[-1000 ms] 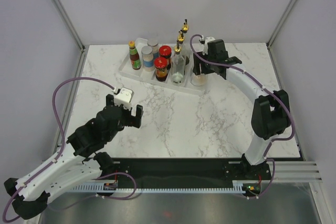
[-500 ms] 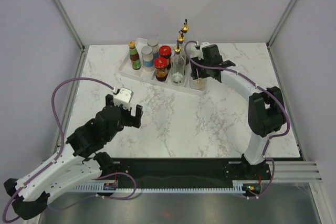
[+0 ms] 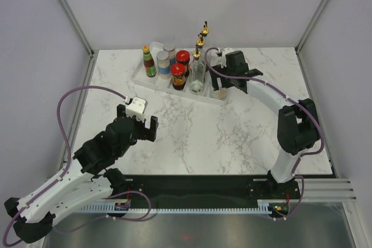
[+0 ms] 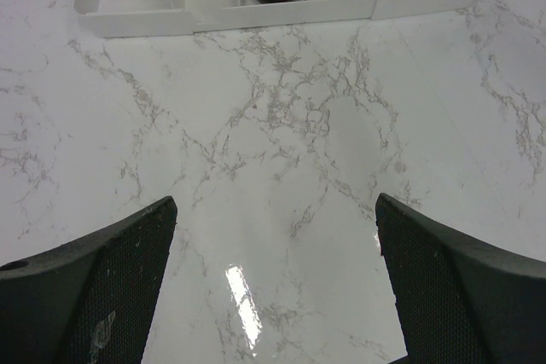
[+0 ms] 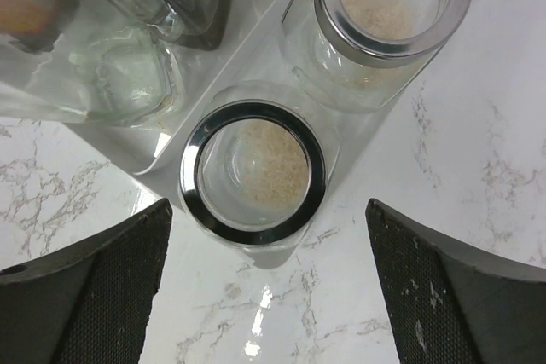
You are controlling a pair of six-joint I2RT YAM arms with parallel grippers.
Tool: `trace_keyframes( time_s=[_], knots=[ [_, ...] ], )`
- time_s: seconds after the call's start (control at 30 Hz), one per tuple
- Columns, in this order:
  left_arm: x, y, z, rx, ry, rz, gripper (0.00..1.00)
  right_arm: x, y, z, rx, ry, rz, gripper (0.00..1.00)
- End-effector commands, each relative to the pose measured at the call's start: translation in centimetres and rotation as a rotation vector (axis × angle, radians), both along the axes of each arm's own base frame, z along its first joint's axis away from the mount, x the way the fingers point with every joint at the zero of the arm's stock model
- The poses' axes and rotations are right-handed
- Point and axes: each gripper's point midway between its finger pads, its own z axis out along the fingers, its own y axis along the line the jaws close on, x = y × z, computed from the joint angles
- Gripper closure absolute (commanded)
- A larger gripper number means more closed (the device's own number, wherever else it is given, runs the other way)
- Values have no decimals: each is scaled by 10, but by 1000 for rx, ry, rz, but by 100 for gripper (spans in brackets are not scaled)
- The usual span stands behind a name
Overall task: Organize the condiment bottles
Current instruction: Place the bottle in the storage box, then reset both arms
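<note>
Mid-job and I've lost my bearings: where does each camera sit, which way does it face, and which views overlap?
Top external: above and behind the bases, looking down on the marble table; left arm and right arm both in view.
Left wrist: low over bare marble, facing the white tray's near wall; the open left fingers fill the bottom corners.
Right wrist: straight down on a silver-rimmed spice jar at the tray's right end; the open right fingers flank it.
Shared: all three show that jar and tray.
</note>
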Motion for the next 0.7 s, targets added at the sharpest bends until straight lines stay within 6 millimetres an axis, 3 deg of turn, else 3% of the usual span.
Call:
trace_keyframes(
  time_s=[0.0, 0.13, 0.17, 0.23, 0.27, 0.3, 0.33, 0.4, 0.43, 0.5, 0.53, 0.6, 0.63, 0.67],
  knots=[
    [4, 0, 6, -3, -35, 2, 0, -6, -5, 51, -22, -113, 45, 2],
    [4, 1, 7, -4, -38, 5, 0, -26, -16, 69, -84, -142, 132, 2],
    [4, 1, 8, -7, -41, 6, 0, -34, -22, 85, -77, -175, 156, 2],
    [5, 3, 9, -9, -46, 15, 0, -45, -31, 88, -60, -180, 152, 2],
    [5, 4, 11, -12, -52, 21, 0, -51, -39, 105, -23, -214, 148, 2],
    [6, 5, 12, -11, -60, 30, 0, -57, -46, 103, -7, -206, 133, 2],
    [7, 9, 14, -12, -63, 45, 0, -63, -55, 119, 14, -245, 113, 2],
    [9, 12, 18, -39, -74, 62, 0, -68, -77, 122, 49, -250, 69, 2],
    [14, 19, 19, -46, -78, 94, 0, -75, -84, 137, 67, -288, 55, 2],
    [19, 20, 21, -81, -77, 94, 0, -81, -109, 139, 81, -298, 0, 2],
    [26, 30, 20, -89, -69, 140, 0, -87, -117, 150, 79, -334, -20, 2],
    [35, 27, 13, -130, -19, 116, 0, -94, -136, 146, 63, -338, -76, 2],
    [44, 42, 11, -149, -4, 179, 0, -99, -144, 151, 59, -359, -100, 2],
    [47, 42, 9, -171, 17, 166, 0, -103, -145, 143, 60, -345, -105, 2]
  ],
)
